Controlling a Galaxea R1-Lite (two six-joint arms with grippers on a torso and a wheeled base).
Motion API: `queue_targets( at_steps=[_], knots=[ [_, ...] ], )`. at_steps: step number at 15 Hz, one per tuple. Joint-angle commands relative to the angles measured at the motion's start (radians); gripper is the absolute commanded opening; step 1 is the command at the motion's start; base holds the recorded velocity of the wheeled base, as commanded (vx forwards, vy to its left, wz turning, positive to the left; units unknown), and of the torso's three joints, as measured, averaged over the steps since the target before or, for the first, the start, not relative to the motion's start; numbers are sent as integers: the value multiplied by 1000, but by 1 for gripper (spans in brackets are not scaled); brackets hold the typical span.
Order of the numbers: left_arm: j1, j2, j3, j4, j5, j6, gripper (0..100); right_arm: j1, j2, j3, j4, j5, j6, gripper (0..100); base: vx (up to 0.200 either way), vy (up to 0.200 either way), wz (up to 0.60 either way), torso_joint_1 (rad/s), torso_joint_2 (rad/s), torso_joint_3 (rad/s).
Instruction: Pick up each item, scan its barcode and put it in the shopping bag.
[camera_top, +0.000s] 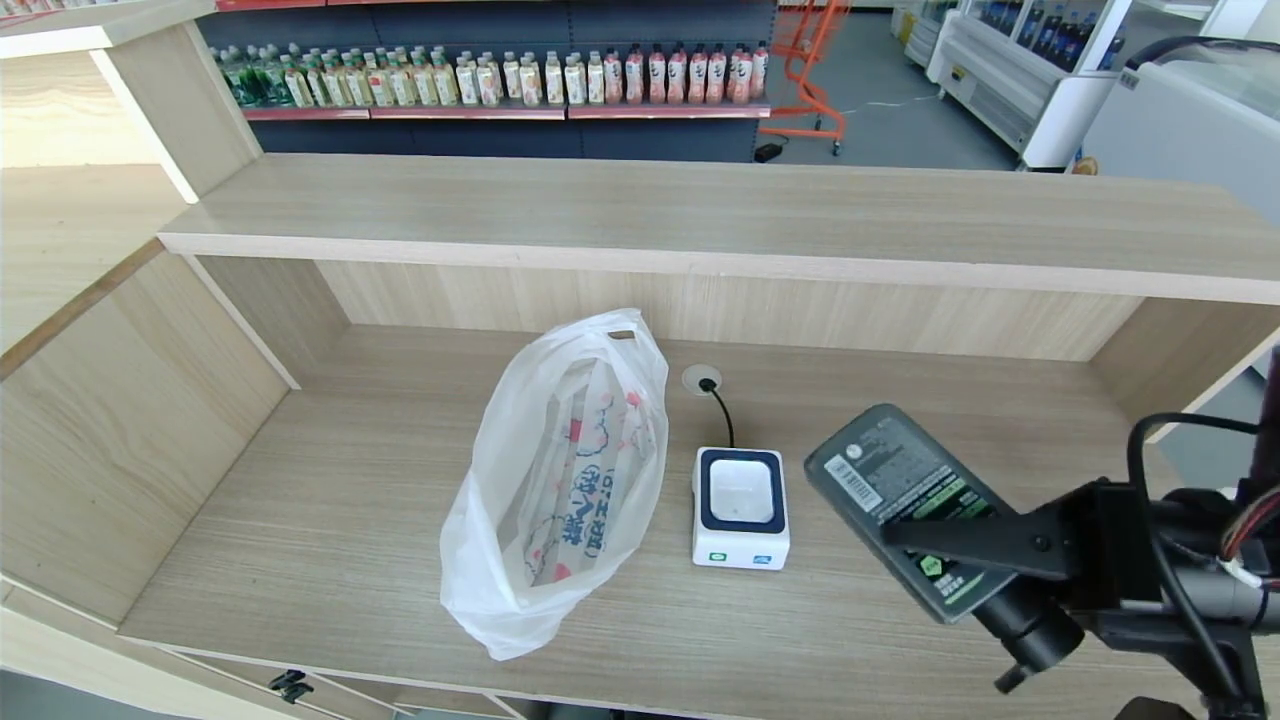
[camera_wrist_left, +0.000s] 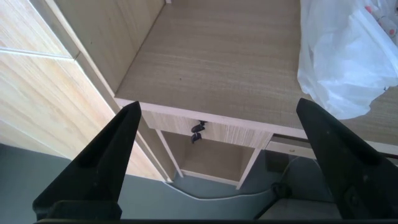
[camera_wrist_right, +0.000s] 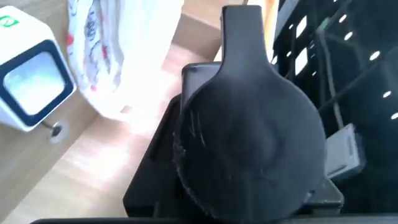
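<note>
Beside the scanner (bag beyond), right jaws pinch a dark packet; left jaws spread.

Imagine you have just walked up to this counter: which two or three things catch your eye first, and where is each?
The dark packet stands out first, held in the right pincer above the right side of the counter, its barcode label facing up. Left of it sits the white scanner, and further left the white shopping bag lies with a printed package inside.

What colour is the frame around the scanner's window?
Dark blue, on the white scanner; head view shows it best.
</note>
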Motion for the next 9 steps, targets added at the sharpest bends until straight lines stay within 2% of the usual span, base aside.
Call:
queue_targets(
  at_steps=[1, 2, 5, 9],
  knots=[
    [0, 2, 0, 0, 1, 0, 100, 53, 105, 12, 13, 94, -111, 0, 0, 0, 0, 0, 0, 0],
    [0, 2, 0, 0, 1, 0, 100, 51, 131, 26, 13, 175, -191, 0, 0, 0, 0, 0, 0, 0],
    [0, 2, 0, 0, 1, 0, 100, 54, 75, 49, 15, 180, -246, 0, 0, 0, 0, 0, 0, 0],
    [0, 2, 0, 0, 1, 0, 100, 48, 105, 46, 16, 206, -254, 0, 0, 0, 0, 0, 0, 0]
  ],
)
